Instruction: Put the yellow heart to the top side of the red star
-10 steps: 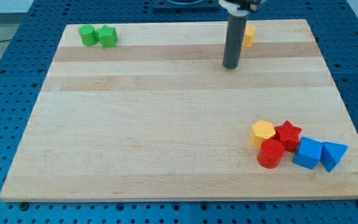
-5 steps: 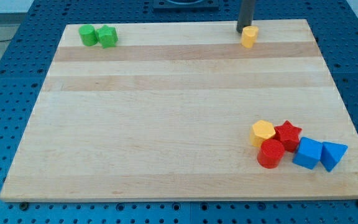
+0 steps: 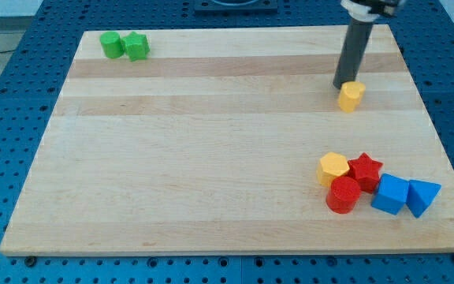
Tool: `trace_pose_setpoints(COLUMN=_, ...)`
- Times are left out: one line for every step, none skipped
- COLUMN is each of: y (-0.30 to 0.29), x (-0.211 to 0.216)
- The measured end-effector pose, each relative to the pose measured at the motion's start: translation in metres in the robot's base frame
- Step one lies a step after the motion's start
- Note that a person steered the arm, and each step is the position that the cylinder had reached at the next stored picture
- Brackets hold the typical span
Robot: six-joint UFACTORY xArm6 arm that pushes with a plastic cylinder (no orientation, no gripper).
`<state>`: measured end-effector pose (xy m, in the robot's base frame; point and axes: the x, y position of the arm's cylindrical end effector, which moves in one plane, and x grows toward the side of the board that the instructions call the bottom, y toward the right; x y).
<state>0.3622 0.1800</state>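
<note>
The yellow heart (image 3: 351, 95) lies on the wooden board at the view's right, well above the red star (image 3: 365, 168). My tip (image 3: 341, 85) touches the heart's upper left edge. The star sits in a cluster at the view's lower right, with a yellow hexagon (image 3: 333, 168) touching its left side and a red cylinder (image 3: 343, 194) just below it.
A blue cube (image 3: 390, 194) and a blue triangular block (image 3: 422, 196) sit right of the red cylinder. Two green blocks (image 3: 124, 45) sit at the board's top left corner. The board's right edge (image 3: 424, 118) is near the heart.
My tip went round behind the yellow heart at the board's top edge, then pushed it down and to the right, closer to the red star.
</note>
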Motion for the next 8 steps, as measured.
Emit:
trace_pose_setpoints(y=0.004, x=0.032)
trace_pose_setpoints(y=0.015, x=0.056)
trace_pose_setpoints(y=0.02, x=0.076)
trace_pose_setpoints(y=0.039, x=0.076)
trace_pose_setpoints(y=0.05, x=0.084)
trace_pose_setpoints(y=0.051, x=0.102)
trace_pose_setpoints(y=0.035, x=0.108)
trace_pose_setpoints(y=0.026, x=0.12)
